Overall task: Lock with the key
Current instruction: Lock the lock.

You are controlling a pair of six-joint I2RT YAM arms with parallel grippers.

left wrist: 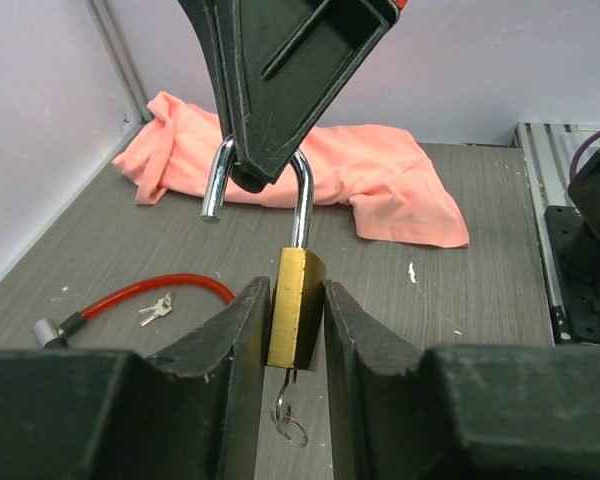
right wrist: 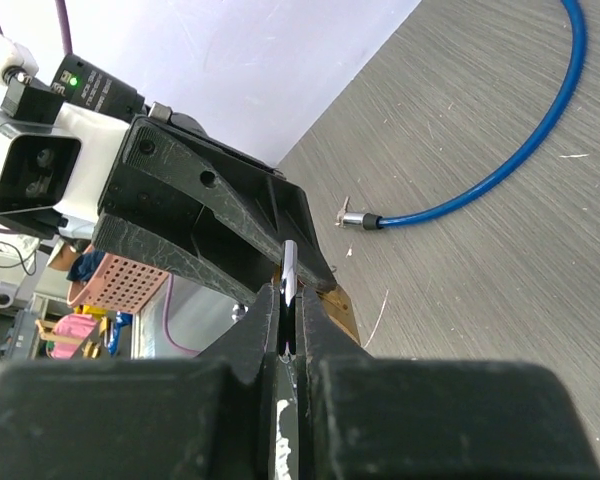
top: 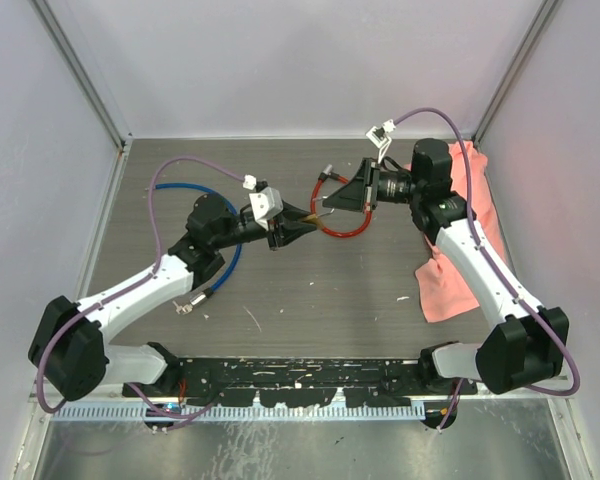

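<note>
A brass padlock [left wrist: 295, 305] hangs upright between my two grippers, above the table's middle [top: 315, 213]. My left gripper [left wrist: 298, 300] is part open around its brass body, one finger at each flat side. A key [left wrist: 284, 386] with a small ring sticks out of the bottom of the body. The steel shackle [left wrist: 302, 205] is open, with its free end [left wrist: 211, 208] hanging loose to the left. My right gripper [right wrist: 290, 300] is shut on the top of the shackle [right wrist: 289, 268], coming from above in the left wrist view [left wrist: 258, 172]. The brass body shows just behind its fingers [right wrist: 338, 306].
A red cable lock [top: 342, 234] lies under the grippers, with a small pair of keys [left wrist: 156, 310] beside it. A pink cloth [top: 450, 285] lies at the right. A blue cable [top: 225, 260] lies at the left by the left arm. Grey walls enclose the table.
</note>
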